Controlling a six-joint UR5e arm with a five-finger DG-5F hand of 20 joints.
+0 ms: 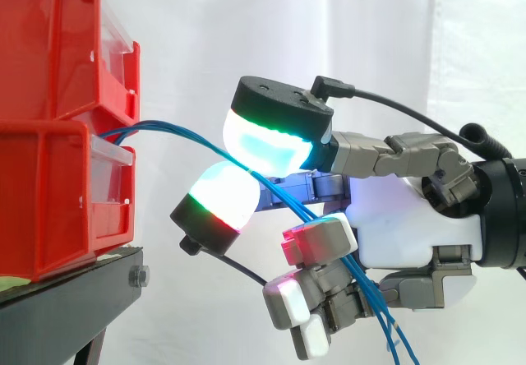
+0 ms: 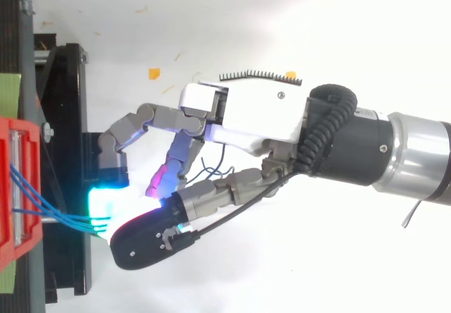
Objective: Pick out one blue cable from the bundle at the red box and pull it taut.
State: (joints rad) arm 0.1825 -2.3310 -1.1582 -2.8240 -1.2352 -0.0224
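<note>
Hand (image 1: 407, 225), just beside the red box (image 1: 49, 200), pinches the blue cables (image 1: 185, 134) between its glowing pads (image 1: 263, 143), several strands seemingly caught, so it should likely shed all but one, then draw straight away from the box until that strand runs taut.

The hand (image 1: 403, 225) has a white palm, grey fingers (image 1: 386, 153) and black-backed pads (image 1: 263, 147) glowing cyan and red.

The side camera sits close, level with the work, and faces across it: red bins (image 1: 49, 127) at 9 o'clock, hand (image 1: 403, 233) at 3 o'clock. The top camera looks straight down, equally close. Both views share the bins, hand, blue cables (image 2: 60, 216) and black stand (image 1: 66, 299).
</note>
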